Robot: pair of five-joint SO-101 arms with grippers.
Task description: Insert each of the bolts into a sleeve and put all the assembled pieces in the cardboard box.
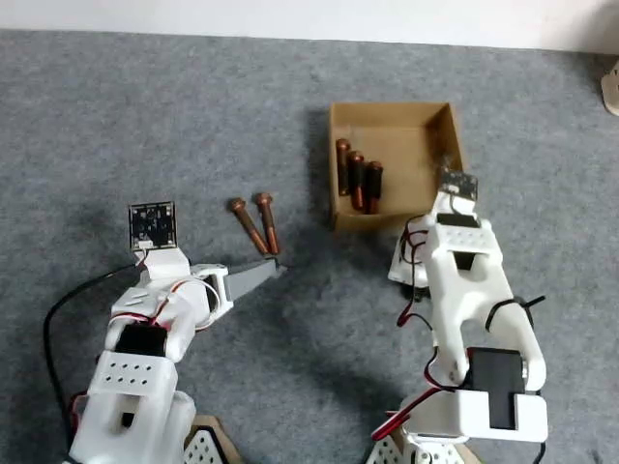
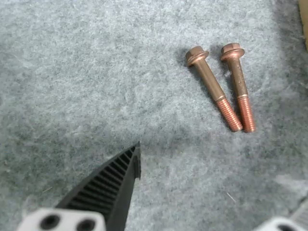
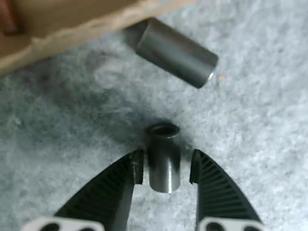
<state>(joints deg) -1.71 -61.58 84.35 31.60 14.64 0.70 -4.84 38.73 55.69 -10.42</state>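
The right claw [image 3: 167, 155] sits loose, not pinching, around a sleeve lying on its side (a second sleeve [image 3: 175, 53] lies by the cardboard box [image 3: 72, 24]).

The bench [image 1: 116, 116] is looked down on steeply from high above, its far edge kept at the top. From the left wrist, two bolts [image 2: 214, 89] are viewed closely from above. From the right wrist, the near wall of the cardboard box [image 3: 72, 24] is seen nearer still. Both are shared with the high view.
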